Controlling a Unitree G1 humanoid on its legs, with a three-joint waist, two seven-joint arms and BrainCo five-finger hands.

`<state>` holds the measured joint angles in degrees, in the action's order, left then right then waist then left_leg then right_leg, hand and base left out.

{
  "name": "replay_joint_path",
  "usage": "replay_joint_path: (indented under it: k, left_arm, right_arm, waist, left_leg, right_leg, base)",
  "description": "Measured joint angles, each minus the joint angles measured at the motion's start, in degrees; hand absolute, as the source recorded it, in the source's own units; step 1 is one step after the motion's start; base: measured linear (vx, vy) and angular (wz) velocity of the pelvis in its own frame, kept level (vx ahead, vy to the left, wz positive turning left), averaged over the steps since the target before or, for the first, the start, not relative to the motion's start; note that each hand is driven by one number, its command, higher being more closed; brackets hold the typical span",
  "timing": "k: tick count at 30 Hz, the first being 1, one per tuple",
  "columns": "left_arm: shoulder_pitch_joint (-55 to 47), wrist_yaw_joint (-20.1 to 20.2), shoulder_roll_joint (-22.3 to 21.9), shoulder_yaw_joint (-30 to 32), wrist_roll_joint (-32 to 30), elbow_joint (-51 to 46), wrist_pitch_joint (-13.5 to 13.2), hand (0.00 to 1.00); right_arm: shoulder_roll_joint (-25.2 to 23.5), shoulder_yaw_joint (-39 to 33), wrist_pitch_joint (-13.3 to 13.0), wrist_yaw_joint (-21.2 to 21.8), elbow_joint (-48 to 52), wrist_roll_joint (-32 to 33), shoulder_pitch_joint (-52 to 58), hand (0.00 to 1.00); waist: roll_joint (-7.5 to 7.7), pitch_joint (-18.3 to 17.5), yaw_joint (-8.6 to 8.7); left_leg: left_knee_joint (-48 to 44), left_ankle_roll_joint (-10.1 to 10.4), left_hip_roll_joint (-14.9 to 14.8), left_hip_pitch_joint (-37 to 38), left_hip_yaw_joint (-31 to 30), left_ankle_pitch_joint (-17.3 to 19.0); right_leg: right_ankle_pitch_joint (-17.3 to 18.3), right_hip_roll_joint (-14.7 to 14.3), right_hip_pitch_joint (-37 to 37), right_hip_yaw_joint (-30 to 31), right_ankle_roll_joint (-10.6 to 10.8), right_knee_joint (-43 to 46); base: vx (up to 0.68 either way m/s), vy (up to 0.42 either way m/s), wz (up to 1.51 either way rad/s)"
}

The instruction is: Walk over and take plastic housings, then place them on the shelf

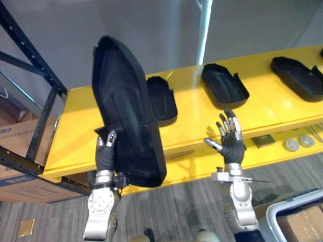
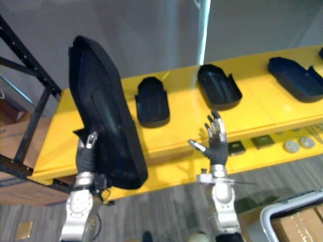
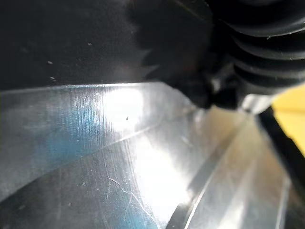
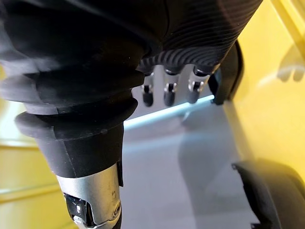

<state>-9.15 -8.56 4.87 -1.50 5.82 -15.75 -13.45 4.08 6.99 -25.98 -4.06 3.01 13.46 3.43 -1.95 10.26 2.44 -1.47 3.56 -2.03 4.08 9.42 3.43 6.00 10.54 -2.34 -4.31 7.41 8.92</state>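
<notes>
so the left robot hand (image 1: 105, 151) gripped the housing (image 1: 128, 116) upright, long axis 11-to-5, shelf (image 1: 194, 118) at 12; right robot hand (image 1: 229, 138) spread, empty.

A long black housing (image 1: 126, 111) stands nearly upright at left centre of the frame, its top leaning left and its lower edge clasped by the left hand (image 1: 106, 154). Behind it the yellow shelf (image 1: 197, 118) crosses the frame. It carries a short housing (image 2: 152, 102) just right of the held one, a middle housing (image 1: 224, 85) at centre and a right housing (image 1: 298, 76) at upper right. These three are black, open side up and well apart.
</notes>
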Motion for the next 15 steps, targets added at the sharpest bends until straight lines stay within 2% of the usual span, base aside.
replay_joint_path:
  k: [2, 5, 8, 13, 15]
  left_arm:
    - [-0.6, 0.8, 0.6, 2.1, 0.4, 0.0, 1.4, 1.00]
    - [-2.4, 1.0, 1.1, 3.2, 0.1, -0.2, 1.7, 1.00]
    - [-4.0, -0.4, 0.8, 2.9, -1.3, -1.2, 2.5, 1.00]
    - [-4.1, -7.0, 0.9, 4.3, -7.4, -2.1, 4.1, 1.00]
    - [-2.8, -10.6, 1.4, 8.3, -11.0, -2.1, 5.7, 1.00]
  right_arm:
    - [-1.4, 1.4, 0.6, -0.9, 0.0, -0.8, 1.2, 0.00]
    - [-2.3, 2.9, 1.5, -0.9, 0.0, -0.7, 1.4, 0.00]
    - [-2.4, 3.4, 1.7, -0.7, 0.0, -0.8, 1.6, 0.00]
    - [-0.8, 2.6, 2.2, 0.3, 0.0, -0.8, 2.6, 0.00]
    - [-0.4, 1.4, 2.3, 0.8, 0.5, -0.7, 2.6, 0.00]
  waist:
    - [0.25, 0.1, -0.05]
    - [0.65, 0.0, -0.18]
    - [1.38, -0.3, -0.25]
    - [1.44, -0.4, -0.18]
    - [1.54, -0.4, -0.20]
  left_leg:
    - [0.0, -0.7, 0.9, -0.1, 0.4, 0.2]
    - [0.0, -0.8, 0.6, -0.4, 0.7, 0.2]
    - [-0.1, -0.8, 0.4, -1.4, 0.7, 0.2]
    - [-0.2, -0.7, -0.2, -1.8, 0.6, 0.1]
    - [-0.2, -0.6, -0.2, -2.4, 0.4, -0.1]
  right_leg:
    - [-1.2, 0.8, -0.3, -0.1, 0.3, -1.2]
    - [-3.3, 0.4, -0.8, -0.3, -0.4, -3.8]
    - [-4.5, 0.1, -0.9, -0.5, -0.2, -5.6]
    - [-5.0, -0.5, -1.0, -0.6, -0.6, -6.1]
    - [-5.1, -0.5, -0.7, -0.8, -0.6, -6.6]
  base:
    - [0.01, 0.120, -0.07]
    - [0.01, 0.044, -0.04]
    - [0.00, 0.000, 0.00]
    - [-0.01, -0.002, 0.01]
    - [-0.03, -0.015, 0.04]
